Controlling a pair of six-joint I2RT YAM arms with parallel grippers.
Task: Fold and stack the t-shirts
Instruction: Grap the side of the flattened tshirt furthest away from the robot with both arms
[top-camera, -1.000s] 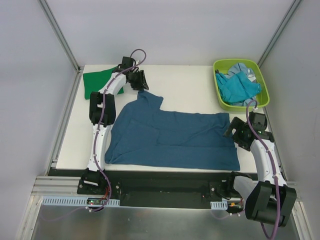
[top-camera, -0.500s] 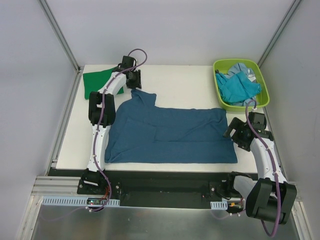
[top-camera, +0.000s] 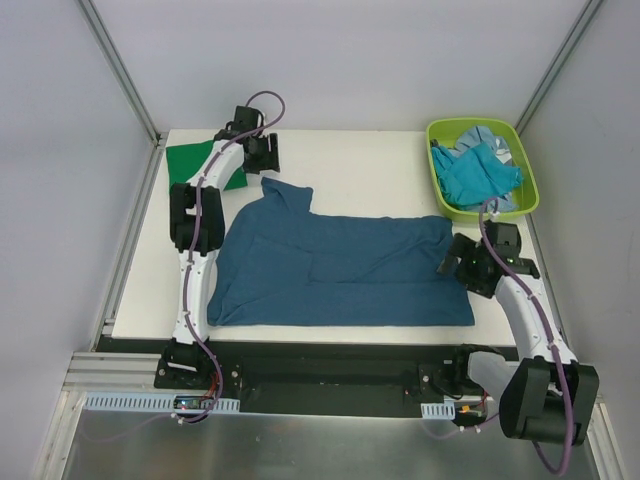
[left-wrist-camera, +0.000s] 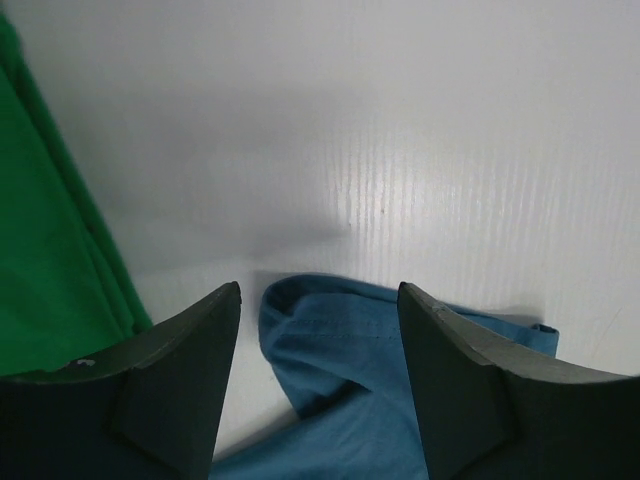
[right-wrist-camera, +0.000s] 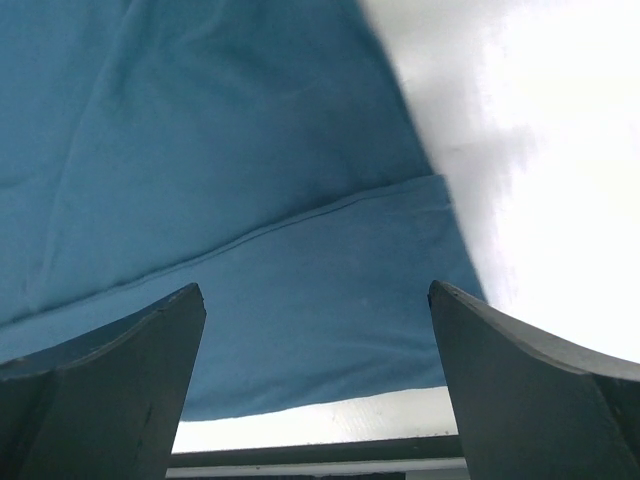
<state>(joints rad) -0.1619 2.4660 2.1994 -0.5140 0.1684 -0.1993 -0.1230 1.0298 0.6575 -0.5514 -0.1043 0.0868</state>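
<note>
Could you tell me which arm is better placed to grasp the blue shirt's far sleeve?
Left: the left tool, open, hangs beside that sleeve; the right tool is over the shirt's opposite end.

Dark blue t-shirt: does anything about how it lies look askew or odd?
Mildly. The dark blue t-shirt lies partly folded across the table, but one sleeve juts out at its far-left corner, its edge curled over, near the open left gripper. Nothing looks spilled or damaged.
</note>
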